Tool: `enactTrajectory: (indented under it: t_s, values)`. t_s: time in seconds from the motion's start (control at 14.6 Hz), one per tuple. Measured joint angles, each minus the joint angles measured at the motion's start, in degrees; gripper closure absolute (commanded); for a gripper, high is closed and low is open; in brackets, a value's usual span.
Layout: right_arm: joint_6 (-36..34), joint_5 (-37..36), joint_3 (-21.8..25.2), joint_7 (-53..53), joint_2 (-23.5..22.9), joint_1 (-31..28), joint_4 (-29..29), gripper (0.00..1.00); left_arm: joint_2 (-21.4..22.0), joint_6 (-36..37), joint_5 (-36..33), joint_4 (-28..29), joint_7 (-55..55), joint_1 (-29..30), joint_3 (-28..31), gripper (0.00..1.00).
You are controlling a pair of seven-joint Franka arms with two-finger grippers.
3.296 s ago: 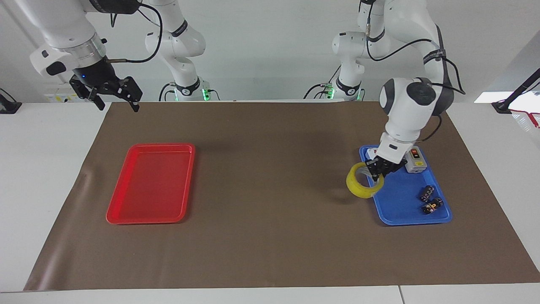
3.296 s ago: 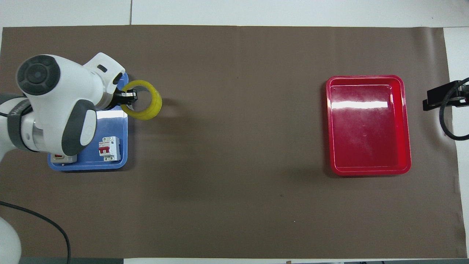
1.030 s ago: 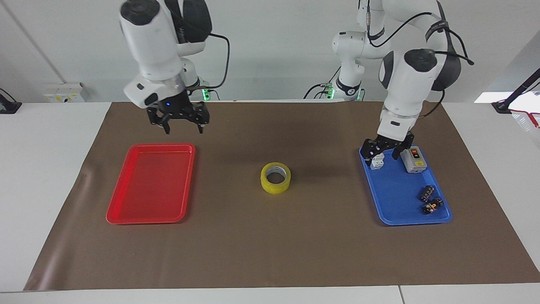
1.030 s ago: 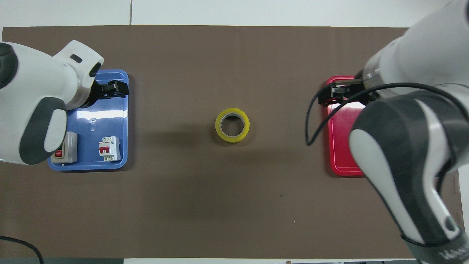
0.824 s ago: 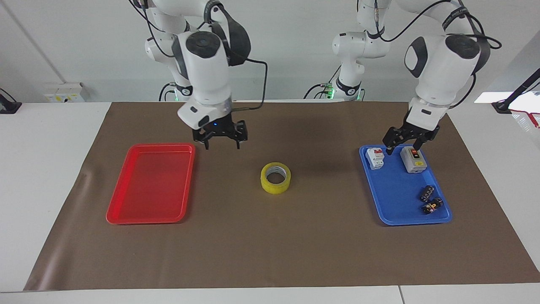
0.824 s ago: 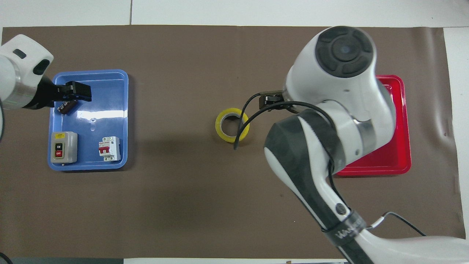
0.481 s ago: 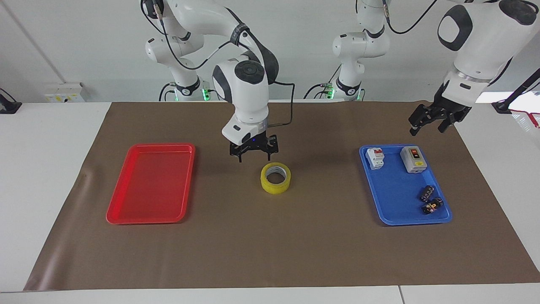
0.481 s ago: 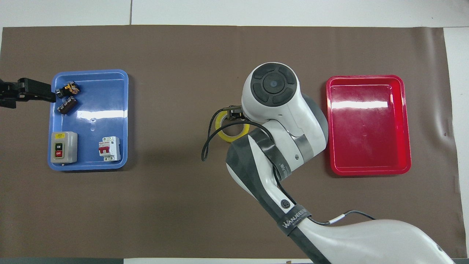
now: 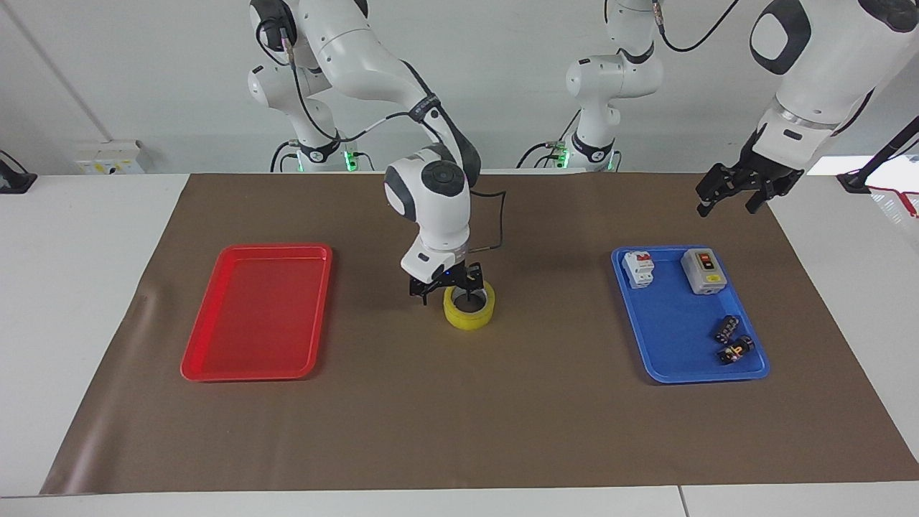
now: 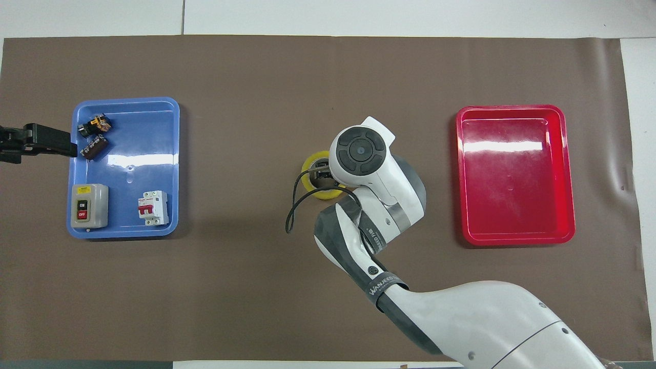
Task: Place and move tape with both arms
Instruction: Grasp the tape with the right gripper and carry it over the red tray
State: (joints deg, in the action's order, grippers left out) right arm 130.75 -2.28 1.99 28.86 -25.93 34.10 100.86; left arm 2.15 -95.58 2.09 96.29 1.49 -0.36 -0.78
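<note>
We list one tape [image 9: 469, 307], a yellow roll lying flat on the brown mat [image 9: 459, 431] at the middle of the table, between the red tray [image 9: 258, 312] and the blue tray [image 9: 689, 359]. The right gripper [image 9: 446, 287] is down at the roll, jaws apart, one fingertip inside the core and one outside the rim nearer the red tray; we cannot tell whether they touch it. From overhead the right arm's wrist covers the right-hand part of the roll, leaving only a yellow arc in view. The left gripper [image 9: 732, 197] hangs with jaws apart over the mat's edge at the left arm's end; overhead it is cut off by the frame. The blue tray holds a grey switch box [image 9: 703, 271], a white breaker [image 9: 637, 268] and two small dark parts [image 9: 729, 337] too small to identify.
</note>
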Motion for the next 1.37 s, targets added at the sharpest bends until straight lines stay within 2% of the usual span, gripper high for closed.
enactTrajectory:
  t_s: [0.34,0.62,0.76,0.89,0.96,1.03,1.1,1.17,1.37]
  values:
    - [3.82,-0.02,0.01,-3.16,0.16,0.05,2.82,0.00,0.13,0.84,0.00,0.17,-0.81,-0.03,-0.17,0.00]
    - [5.48,-0.02,0.03,-3.43,0.14,0.04,3.88,0.34,0.17,1.87,-0.54,0.17,-2.14,-0.06,-0.42,0.00]
    - [6.06,-0.02,0.03,-3.45,0.14,0.03,4.13,0.39,0.24,2.05,-0.98,0.17,-2.53,-0.07,-0.46,0.00]
    - [6.90,-0.02,0.02,-3.45,0.14,0.04,4.69,0.40,0.32,2.07,-1.07,0.17,-2.66,-0.07,-0.46,0.00]
    - [7.34,-0.02,0.02,-3.45,0.14,0.04,5.02,0.46,0.34,2.07,-1.08,0.17,-2.67,-0.07,-0.47,0.00]
    - [7.88,-0.02,0.02,-3.45,0.14,0.04,5.32,0.65,0.37,2.07,-1.10,0.17,-2.67,-0.08,-0.48,0.00]
    - [8.49,-0.02,0.00,-3.45,0.14,0.05,5.56,0.90,0.40,2.06,-1.11,0.16,-2.67,-0.07,-0.47,0.00]
    - [8.87,-0.02,-0.01,-3.45,0.14,0.07,5.78,1.00,0.45,2.05,-1.12,0.15,-2.67,-0.06,-0.47,0.00]
    - [7.51,0.00,0.07,-3.43,0.31,0.01,5.50,1.00,0.58,2.05,-1.16,0.15,-2.67,0.03,-0.40,0.00]
